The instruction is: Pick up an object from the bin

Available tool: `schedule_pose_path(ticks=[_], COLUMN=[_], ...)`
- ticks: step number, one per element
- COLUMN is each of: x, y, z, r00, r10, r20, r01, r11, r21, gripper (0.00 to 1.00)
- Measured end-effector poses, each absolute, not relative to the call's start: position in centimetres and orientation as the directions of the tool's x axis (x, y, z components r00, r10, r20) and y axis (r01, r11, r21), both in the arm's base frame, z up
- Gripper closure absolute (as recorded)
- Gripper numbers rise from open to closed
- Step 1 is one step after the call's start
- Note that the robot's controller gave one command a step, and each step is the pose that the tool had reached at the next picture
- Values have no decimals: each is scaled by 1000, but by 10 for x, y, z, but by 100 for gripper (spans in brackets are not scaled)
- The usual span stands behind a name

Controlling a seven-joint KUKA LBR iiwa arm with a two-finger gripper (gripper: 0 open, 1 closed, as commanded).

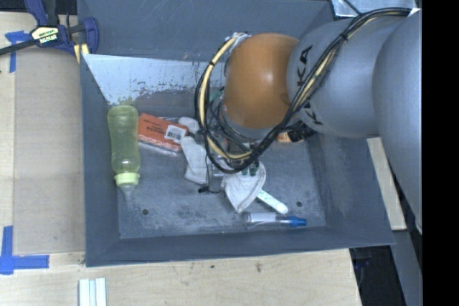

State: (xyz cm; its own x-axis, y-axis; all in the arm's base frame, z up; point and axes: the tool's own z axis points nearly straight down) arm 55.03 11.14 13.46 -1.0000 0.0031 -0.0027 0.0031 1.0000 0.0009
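Claw low near the middle of the grey metal bin, tucked under the arm's orange dome-shaped cover and a loop of black and yellow cables. Spread or pressed together: cannot tell.

Right at the claw: white crumpled cloth-like pieces on the bin floor, one lobe to its left, one to its right. Likeliest pick, judging by position.

Just beyond, by the near wall: slim white tube with a blue cap. Left of centre: flat orange packet with a white label. Further left, well apart: pale yellow-green translucent plastic bottle on its side, neck toward the near wall.

Risks:
- Soft cloth may bunch, so only a corner is caught and it slips free.
- Two pieces may lift together.
- Hanging cables sit close to the clutter and could snag.

Writing: black letters on the grey arm, part of "KUKA". Packet label print too small to read.
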Motion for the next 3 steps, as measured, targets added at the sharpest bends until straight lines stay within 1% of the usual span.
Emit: schedule_pose_path(ticks=[1, 2, 3], x=[569, 569, 599], y=[46, 46, 45], z=[76, 76, 270], r00=[-999, -999, -1000], r10=[-45, -45, -25], r20=[-22, -22, -13], r01=[-45, -45, -25], r11=[999, 999, 1000], r21=[1, 1, 1], gripper=[100, 100, 100])
